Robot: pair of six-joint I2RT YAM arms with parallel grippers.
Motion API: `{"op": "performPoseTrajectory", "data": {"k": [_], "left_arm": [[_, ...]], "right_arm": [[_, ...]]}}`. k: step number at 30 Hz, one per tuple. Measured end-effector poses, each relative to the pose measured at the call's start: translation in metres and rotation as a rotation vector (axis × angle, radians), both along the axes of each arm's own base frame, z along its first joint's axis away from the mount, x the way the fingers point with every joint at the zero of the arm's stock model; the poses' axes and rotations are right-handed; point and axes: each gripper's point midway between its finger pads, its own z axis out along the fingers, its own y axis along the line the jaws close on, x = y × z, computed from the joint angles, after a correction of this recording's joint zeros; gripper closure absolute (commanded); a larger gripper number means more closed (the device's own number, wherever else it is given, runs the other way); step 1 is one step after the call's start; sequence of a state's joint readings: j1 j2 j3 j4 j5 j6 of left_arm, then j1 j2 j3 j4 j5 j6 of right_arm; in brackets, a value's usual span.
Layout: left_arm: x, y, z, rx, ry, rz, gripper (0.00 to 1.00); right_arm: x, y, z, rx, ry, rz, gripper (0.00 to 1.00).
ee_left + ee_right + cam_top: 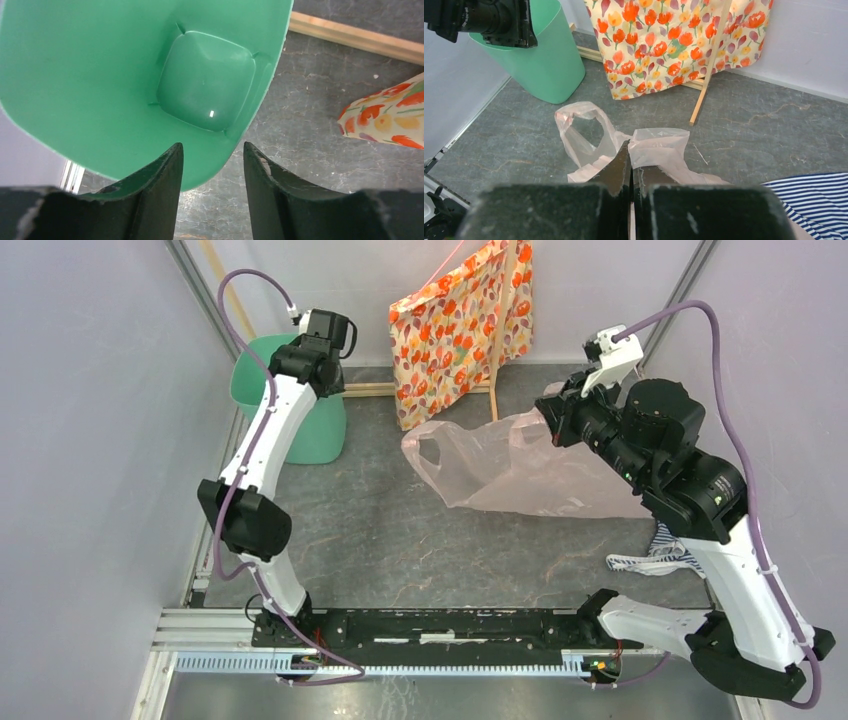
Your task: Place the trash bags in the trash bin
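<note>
**Grey marbled tabletop (400,550), one bag pinched on the right**

Grey stone-patterned surface runs under both arms, with pale walls on three sides.

The right gripper (630,150) is clenched, its two dark fingers pressed together on a fold of the trash bag (659,145). The bag is thin, translucent pinkish film (one handle loop stands open just left of the fingers). From the pinch, the rest of it hangs in the air over the middle and right of the table. A blue-and-white striped cloth (660,560) lies beside the right arm, near the bag's near edge. Beyond the bag, an orange floral bag (460,330) stands against the back wall, and a thin wooden stick (709,70) leans across its front.

The left gripper (212,150) is released, with a clear gap between its fingers. It hangs over the trash bin (100,75), looking down into the mint-green interior and its smaller square base. The bin's rim edge and a patch of floor show in the gap. The bin stands upright in the far left corner, well apart from the trash bag. A wooden strip (355,37) lies on the floor along the back wall, between the bin and the floral bag.
</note>
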State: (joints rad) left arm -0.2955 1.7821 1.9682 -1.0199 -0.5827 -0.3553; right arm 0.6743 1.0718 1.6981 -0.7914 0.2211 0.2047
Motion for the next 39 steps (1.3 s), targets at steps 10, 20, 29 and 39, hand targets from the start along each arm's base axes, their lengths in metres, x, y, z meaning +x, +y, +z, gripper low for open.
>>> {"op": "performPoseTrajectory", "data": {"k": [10,20,29,39], "left_arm": [[0.012,-0.013,-0.030,-0.009,0.085,-0.090,0.96],[-0.027,-0.036,-0.030,-0.036,0.137,-0.185,0.98],[-0.125,-0.114,-0.027,-0.105,0.184,-0.419,0.98],[-0.214,-0.169,-0.018,-0.239,0.184,-0.627,0.98]], "right_arm": [[0.000,0.003,-0.006,-0.008,0.013,0.013,1.00],[0.008,0.009,-0.005,-0.014,0.018,0.013,1.00],[0.011,-0.007,0.029,0.017,-0.064,-0.065,1.00],[0.007,-0.044,0.063,0.052,-0.144,-0.222,1.00]]}}
